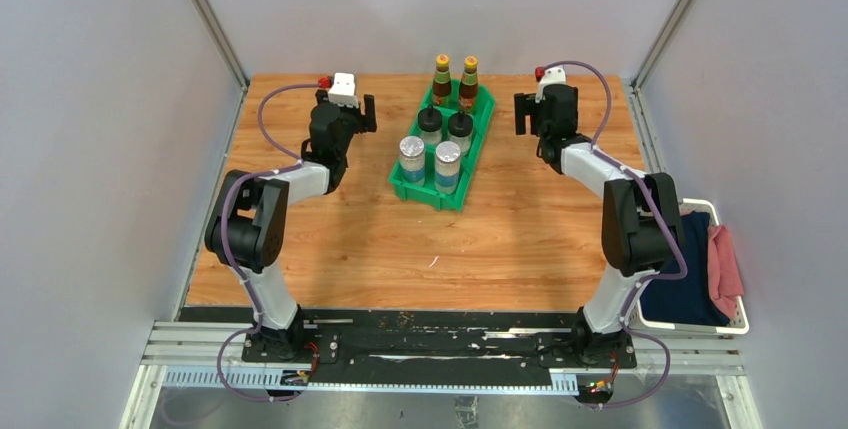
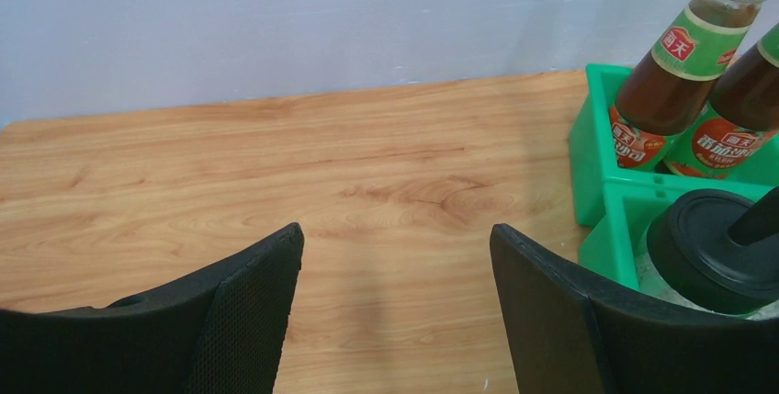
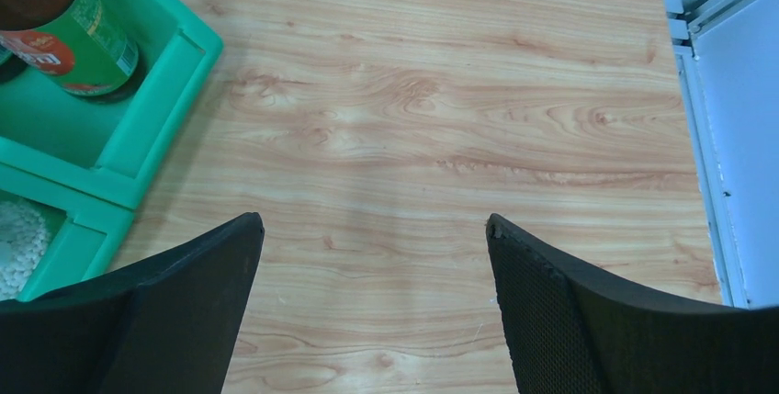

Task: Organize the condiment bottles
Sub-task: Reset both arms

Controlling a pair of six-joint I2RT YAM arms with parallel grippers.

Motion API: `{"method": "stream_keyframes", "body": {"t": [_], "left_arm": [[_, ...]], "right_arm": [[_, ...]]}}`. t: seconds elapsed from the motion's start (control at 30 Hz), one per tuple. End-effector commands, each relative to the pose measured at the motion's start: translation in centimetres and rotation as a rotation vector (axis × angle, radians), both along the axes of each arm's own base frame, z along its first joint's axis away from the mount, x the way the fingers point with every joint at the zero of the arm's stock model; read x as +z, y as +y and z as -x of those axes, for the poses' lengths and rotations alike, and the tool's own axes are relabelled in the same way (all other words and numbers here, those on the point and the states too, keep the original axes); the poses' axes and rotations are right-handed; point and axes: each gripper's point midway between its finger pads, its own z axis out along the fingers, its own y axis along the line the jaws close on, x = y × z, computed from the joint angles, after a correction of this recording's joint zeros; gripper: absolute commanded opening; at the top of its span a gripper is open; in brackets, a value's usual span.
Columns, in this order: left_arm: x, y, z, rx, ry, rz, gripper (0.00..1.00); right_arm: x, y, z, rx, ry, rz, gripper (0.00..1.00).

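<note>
Six condiment bottles stand upright in pairs inside green bin.

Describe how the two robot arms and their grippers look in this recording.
Both the left arm and right arm have black joint housings and white links. A purple cable loops along each. Each wrist carries a white block with a red knob. The left gripper and right gripper have broad black fingers with mesh-textured pads.
</note>
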Motion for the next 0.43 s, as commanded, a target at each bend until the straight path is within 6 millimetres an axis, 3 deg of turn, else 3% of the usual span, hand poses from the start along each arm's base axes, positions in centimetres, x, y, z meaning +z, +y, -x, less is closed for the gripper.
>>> {"method": "stream_keyframes", "body": {"t": [0.0,0.3,0.4], "left_arm": [[1.00,0.13,-0.07,-0.013,-0.049,-0.007,0.80],[0.63,0.39,0.13,-0.001,-0.050,-0.007,0.80],[0.42,0.53,0.07,0.005,-0.048,-0.008,0.80]], "right_arm": [[1.61,-1.32,-0.75,-0.060,-0.072,0.025,0.95],[1.85,-1.61,-0.68,-0.064,-0.108,0.013,0.91],[2.16,-2.14,-0.61,-0.085,-0.128,-0.027,0.94]]}}
